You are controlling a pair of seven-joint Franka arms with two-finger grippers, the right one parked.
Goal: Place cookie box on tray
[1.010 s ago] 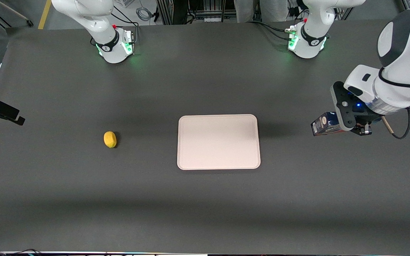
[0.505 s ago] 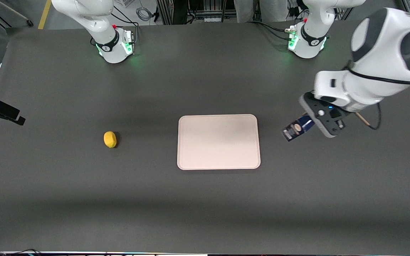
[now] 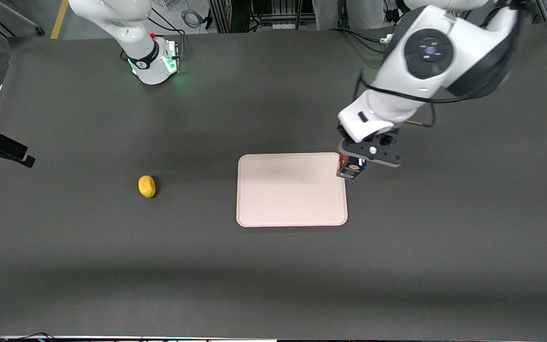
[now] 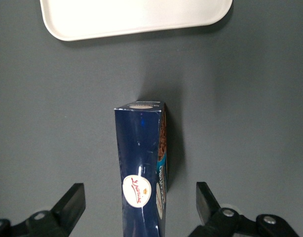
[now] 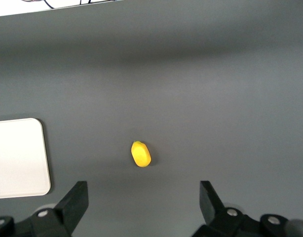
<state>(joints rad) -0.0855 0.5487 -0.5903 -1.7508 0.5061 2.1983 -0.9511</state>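
The cookie box (image 3: 351, 168) is a slim navy carton with a round white logo. It hangs in the air with my left gripper (image 3: 365, 158) shut on it. It hovers by the corner of the tray (image 3: 291, 189) that lies farther from the front camera, toward the working arm's end. The tray is a flat pale pink rectangle with rounded corners, lying mid-table. In the left wrist view the cookie box (image 4: 141, 163) points end-first at the tray (image 4: 132, 17), with a strip of bare table under its free end. The gripper (image 4: 140, 217) holds its near part.
A small yellow lemon-like object (image 3: 146, 185) lies on the dark table (image 3: 273, 275) toward the parked arm's end, well apart from the tray. The right wrist view shows the lemon-like object (image 5: 141, 153) and a tray corner (image 5: 18, 158). The arms' bases stand along the table edge farthest from the front camera.
My left gripper has carried the cookie box from the working arm's end of the table to the tray's edge, and the box has swung round on the way. Tray and lemon-like object stayed put.
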